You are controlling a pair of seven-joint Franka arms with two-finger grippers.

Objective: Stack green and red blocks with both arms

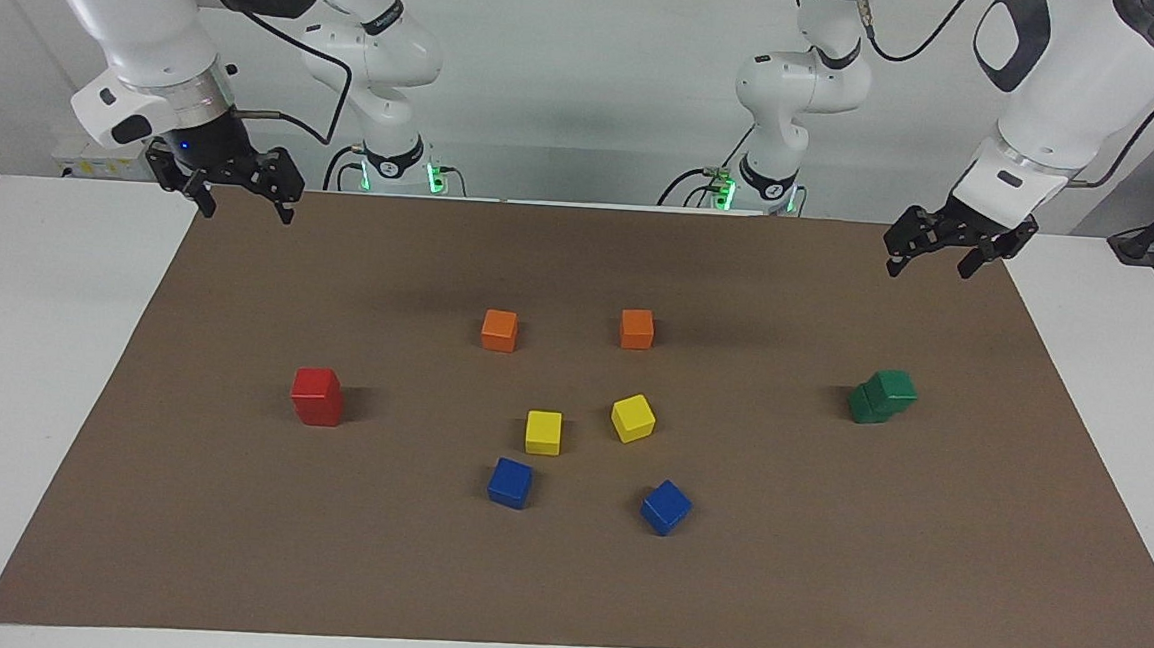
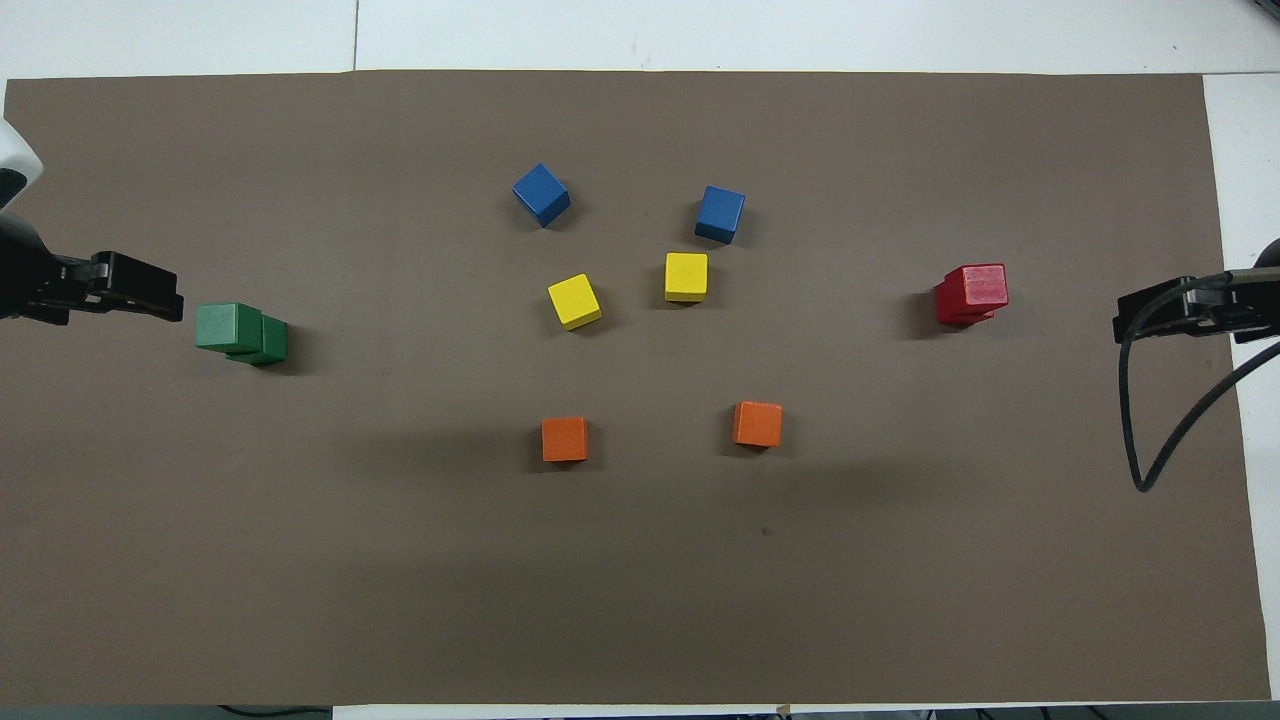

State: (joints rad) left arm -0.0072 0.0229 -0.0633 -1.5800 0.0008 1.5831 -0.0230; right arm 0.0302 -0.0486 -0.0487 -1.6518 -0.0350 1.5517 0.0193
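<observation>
Both hands (image 1: 237, 205) (image 1: 931, 264) raised, open, empty.

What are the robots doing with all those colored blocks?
They are stacking blocks by color, and the stacks look done. Two red blocks sit one on top of the other toward the right arm's end, and two green blocks are stacked, a bit crooked, toward the left arm's end. The right gripper and left gripper hang empty with jaws open, up by the mat's edges. Nobody is touching the orange, yellow or blue blocks.

Bare mat (image 1: 822, 579) around block cluster (image 1: 581, 414)
</observation>
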